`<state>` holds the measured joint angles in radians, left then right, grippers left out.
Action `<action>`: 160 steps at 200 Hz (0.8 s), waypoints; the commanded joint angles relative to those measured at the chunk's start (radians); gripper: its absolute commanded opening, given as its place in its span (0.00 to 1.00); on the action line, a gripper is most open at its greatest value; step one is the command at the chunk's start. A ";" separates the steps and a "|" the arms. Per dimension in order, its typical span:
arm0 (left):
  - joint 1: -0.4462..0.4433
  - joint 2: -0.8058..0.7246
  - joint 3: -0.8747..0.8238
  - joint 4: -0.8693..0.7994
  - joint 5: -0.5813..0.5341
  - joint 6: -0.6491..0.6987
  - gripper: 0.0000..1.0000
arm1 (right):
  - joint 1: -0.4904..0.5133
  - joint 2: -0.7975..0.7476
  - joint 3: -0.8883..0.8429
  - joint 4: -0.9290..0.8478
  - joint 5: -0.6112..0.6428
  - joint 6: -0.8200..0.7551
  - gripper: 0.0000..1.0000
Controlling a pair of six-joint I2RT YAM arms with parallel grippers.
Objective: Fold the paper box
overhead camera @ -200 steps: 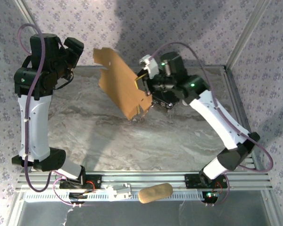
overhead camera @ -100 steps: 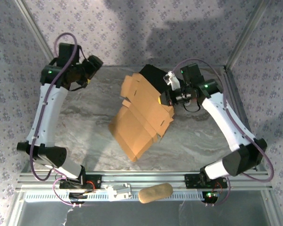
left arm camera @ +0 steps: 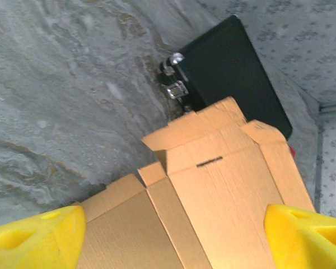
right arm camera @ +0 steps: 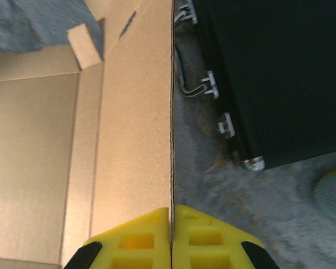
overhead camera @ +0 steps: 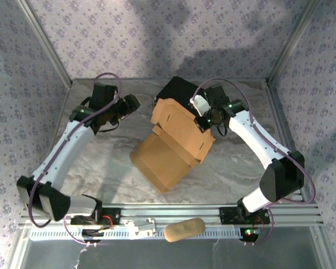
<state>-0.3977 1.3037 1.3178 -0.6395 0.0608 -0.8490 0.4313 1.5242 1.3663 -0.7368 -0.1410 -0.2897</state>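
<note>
The paper box (overhead camera: 171,147) is a tan die-cut cardboard sheet with flaps and a slot, lying at a slant over the middle of the marble table. My right gripper (overhead camera: 204,120) is shut on its right edge. In the right wrist view both yellow fingers (right arm camera: 134,246) pinch the thin cardboard edge (right arm camera: 140,129). My left gripper (overhead camera: 132,105) hangs open just left of the sheet's upper flaps. In the left wrist view the cardboard (left arm camera: 224,190) lies below and beyond its spread yellow fingertips (left arm camera: 39,235), untouched.
A black case with metal trim (overhead camera: 179,89) lies at the back, partly under the sheet, and shows as the black case (left arm camera: 235,67) and the black case (right arm camera: 280,73) in the wrist views. A tan oblong object (overhead camera: 185,228) rests on the front rail. Metal frame posts and papered walls ring the table.
The cardboard has come down from a raised tilt to lie lower over the table. The left arm has swung in toward the sheet's left side. The right gripper has kept its hold.
</note>
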 commanded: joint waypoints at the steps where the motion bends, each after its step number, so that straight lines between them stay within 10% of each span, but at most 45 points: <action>1: -0.031 -0.080 -0.077 0.137 -0.025 0.006 0.82 | 0.016 -0.002 -0.049 0.170 0.121 -0.149 0.00; 74: -0.040 -0.182 -0.155 0.205 0.124 0.022 0.71 | 0.157 -0.083 -0.205 0.391 0.299 -0.189 0.00; 160: 0.052 0.174 0.179 0.108 0.261 -0.001 0.70 | 0.256 -0.223 -0.405 0.626 0.349 -0.471 0.00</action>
<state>-0.3698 1.4033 1.4666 -0.5312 0.2321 -0.8150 0.6689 1.2999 1.0027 -0.2150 0.1688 -0.6407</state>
